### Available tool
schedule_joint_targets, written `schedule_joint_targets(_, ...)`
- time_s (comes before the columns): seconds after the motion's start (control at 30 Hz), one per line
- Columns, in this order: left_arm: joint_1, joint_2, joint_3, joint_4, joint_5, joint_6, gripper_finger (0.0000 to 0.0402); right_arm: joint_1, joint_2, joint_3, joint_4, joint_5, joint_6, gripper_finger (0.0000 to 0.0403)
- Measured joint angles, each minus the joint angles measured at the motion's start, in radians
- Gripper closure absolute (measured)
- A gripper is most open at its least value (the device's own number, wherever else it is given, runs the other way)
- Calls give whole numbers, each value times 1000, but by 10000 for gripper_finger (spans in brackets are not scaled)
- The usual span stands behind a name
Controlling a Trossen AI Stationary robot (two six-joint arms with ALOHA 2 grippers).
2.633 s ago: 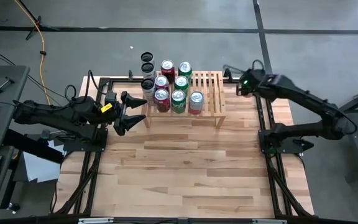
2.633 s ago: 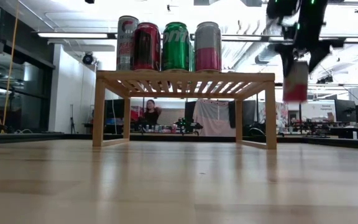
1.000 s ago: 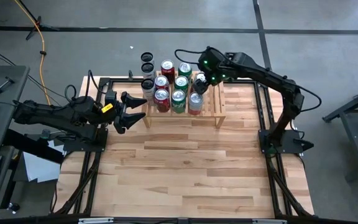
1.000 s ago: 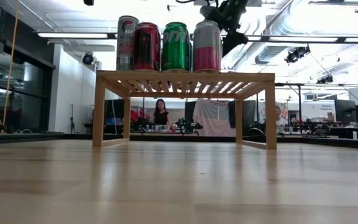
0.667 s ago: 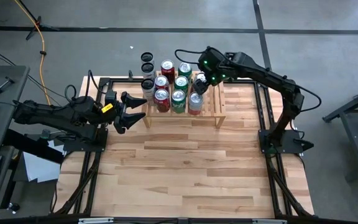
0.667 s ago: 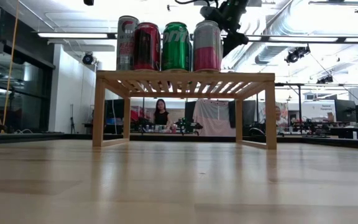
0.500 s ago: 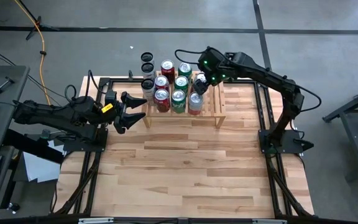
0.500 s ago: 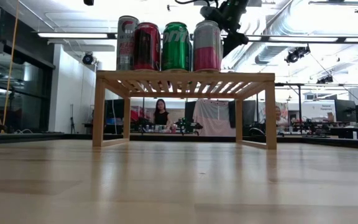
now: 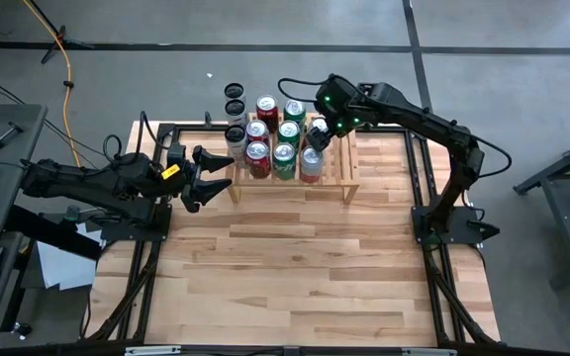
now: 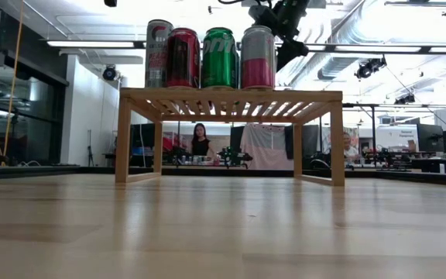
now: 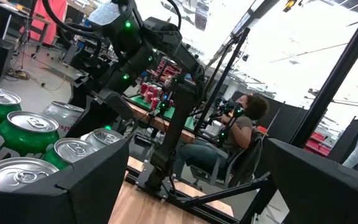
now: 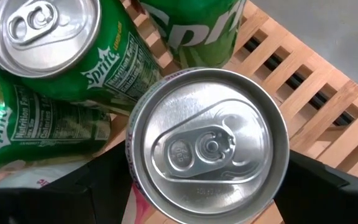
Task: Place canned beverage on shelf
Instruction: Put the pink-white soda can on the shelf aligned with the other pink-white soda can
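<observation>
The light-wood shelf (image 9: 336, 148) stands at the table's far side with several red, green and pink cans on its left half. My right gripper (image 9: 317, 129) hangs over the shelf, pointing steeply down. Its open fingers stand on either side of a pink-and-white can (image 12: 209, 146), which stands upright on the slats (image 12: 316, 81) beside green Sprite cans (image 12: 61, 50). In the low view the front pink can (image 10: 259, 58) hides this can. My left gripper (image 9: 211, 178) waits open and empty by the shelf's near left corner. My right gripper comes at the pink-and-white can from above, one finger (image 12: 73, 190) on each side of its wall. The can's wide top (image 12: 209, 146) hides the place where the fingers meet the wall, so I cannot tell whether they touch it. The can stands on the shelf.
Three dark-topped cans (image 9: 235, 109) stand in a line at the shelf's far left end. The shelf's right half (image 9: 342, 133) shows bare slats. The wide wooden tabletop (image 9: 295, 267) lies in front of the shelf. People sit in the room beyond the table (image 10: 200, 143).
Since the earliest frames my right gripper has carried the pink-and-white can from beyond the shelf's right end leftward and set it on the slats beside the green cans. Over the last second both arms and all cans have kept still.
</observation>
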Motion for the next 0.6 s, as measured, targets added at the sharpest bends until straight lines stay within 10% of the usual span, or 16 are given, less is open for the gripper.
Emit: schedule_joint_targets(0.6, 0, 0, 0, 0, 0, 0, 35, 0, -1, 0, -8, 0, -45, 95)
